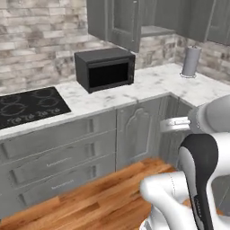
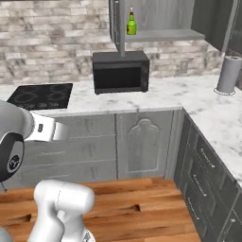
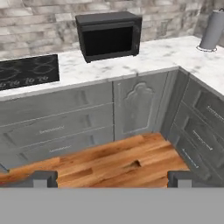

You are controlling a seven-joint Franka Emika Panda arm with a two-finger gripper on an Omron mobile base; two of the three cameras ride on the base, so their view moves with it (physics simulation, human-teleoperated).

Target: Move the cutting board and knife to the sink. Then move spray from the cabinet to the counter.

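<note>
While the spray point(image 2: 131, 23) stands upright on the plain shelf of the open cabinet point(image 2: 160, 34), high at the far wall, nothing is near enough to reach it. It sits at the left end of that shelf, just beside the swung-out door, directly above the black microwave point(image 2: 121, 71). That microwave rests on the counter point(image 2: 189, 97), whose marble runs along the far wall and turns the corner toward the near right, where a paper towel roll point(image 2: 229, 74) stands upright. To the left of the microwave a black cooktop point(image 2: 40, 96) is set into the worktop.

I can find neither cutting board nor knife, nor a sink, so how far that first part has got cannot be told.

In the hand view the gripper point(image 3: 111, 178) hangs low over the wooden floor point(image 3: 113, 159), its two fingertips point(image 3: 43, 178) spread wide with nothing between them. It faces the grey drawers point(image 3: 57, 127) well below the shelf, probably a carrying posture while the base positions itself.
</note>
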